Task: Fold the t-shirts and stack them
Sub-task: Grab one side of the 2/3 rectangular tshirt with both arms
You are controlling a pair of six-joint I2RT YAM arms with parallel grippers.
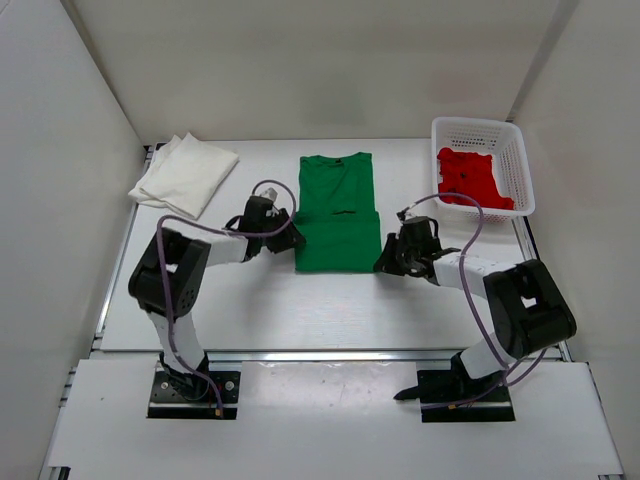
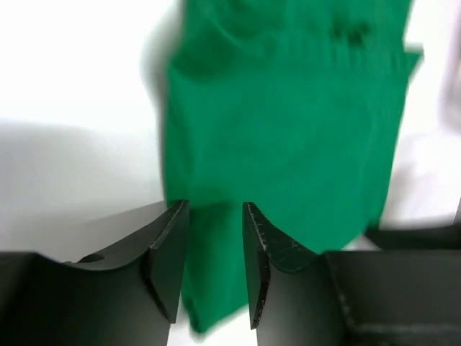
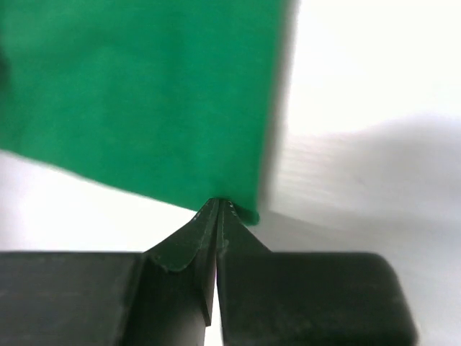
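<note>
The green t-shirt [image 1: 338, 215] lies flat mid-table, folded into a long strip with its collar at the far end. My left gripper [image 1: 296, 238] is at its near left corner. In the left wrist view the left gripper [image 2: 215, 205] stands open, and the edge of the green t-shirt [image 2: 288, 144] shows in the gap. My right gripper [image 1: 383, 263] is at the near right corner. Seen from the right wrist, the right gripper [image 3: 218, 203] is shut on the corner hem of the green t-shirt [image 3: 144, 94]. A folded white t-shirt [image 1: 185, 173] lies at the far left. The red t-shirt [image 1: 472, 180] is bunched in the basket.
A white lattice basket [image 1: 480, 125] stands at the far right and holds the red cloth. White walls close in the table on the left, back and right. Cables loop over both arms.
</note>
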